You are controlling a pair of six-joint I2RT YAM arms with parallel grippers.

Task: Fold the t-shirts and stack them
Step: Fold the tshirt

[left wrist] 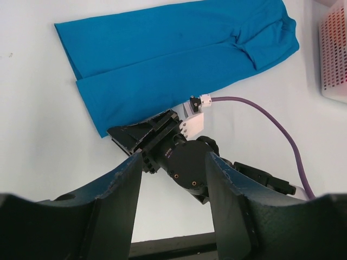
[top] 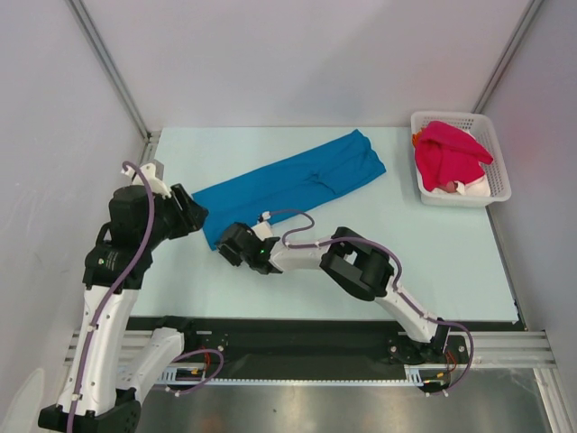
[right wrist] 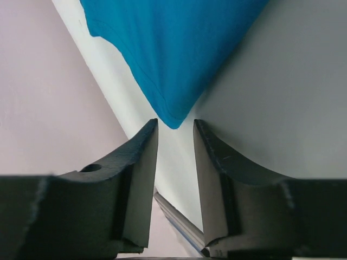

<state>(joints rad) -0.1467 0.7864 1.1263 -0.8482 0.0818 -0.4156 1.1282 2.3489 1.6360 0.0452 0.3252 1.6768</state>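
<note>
A bright blue t-shirt [top: 297,180], folded into a long strip, lies diagonally across the table. It also shows in the left wrist view [left wrist: 179,49] and the right wrist view [right wrist: 173,54]. My right gripper [top: 225,245] is low at the shirt's near-left corner, open, with the corner tip just at its fingertips [right wrist: 175,127] and nothing between the jaws. My left gripper [top: 191,215] hovers above that end, open and empty [left wrist: 173,162]. A crimson-pink t-shirt [top: 446,153] lies in the basket over a white one [top: 473,188], with a glimpse of orange [top: 416,138].
The white lattice basket [top: 500,185] stands at the back right of the table; its edge shows in the left wrist view [left wrist: 333,54]. The right arm's purple cable [left wrist: 271,116] runs beside the shirt. Grey walls enclose the table on three sides.
</note>
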